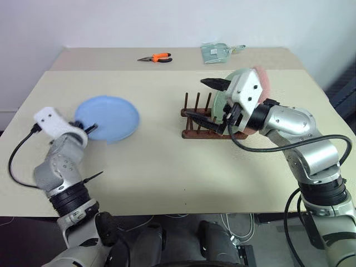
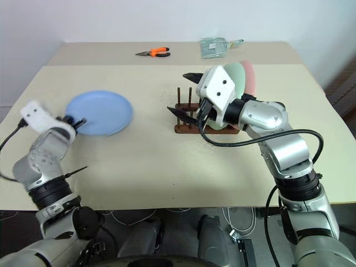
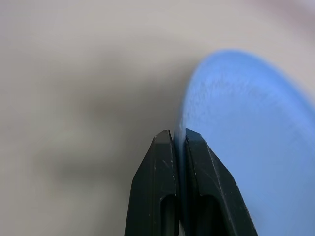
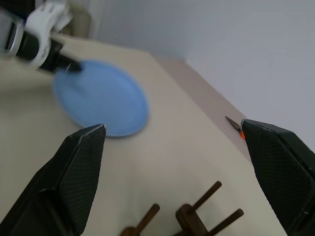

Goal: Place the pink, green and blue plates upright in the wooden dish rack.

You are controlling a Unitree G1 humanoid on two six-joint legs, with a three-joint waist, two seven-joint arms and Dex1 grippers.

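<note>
The round, shallow, matte light blue plate (image 1: 109,118) is held just above the smooth beige surface (image 1: 167,167), its near rim pinched between the left gripper's (image 1: 90,128) black fingers (image 3: 197,196). The pale mint green plate (image 2: 236,78) and salmon pink plate (image 2: 250,76) stand upright in the dark wooden pegged dish rack (image 1: 196,119). Just in front, the right gripper (image 1: 207,100) holds its textured fingers (image 4: 81,167) spread wide and empty.

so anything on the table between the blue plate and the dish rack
No, just bare tabletop between the blue plate and the wooden dish rack, as the left eye view shows. The orange pliers lie well behind that stretch.
</note>
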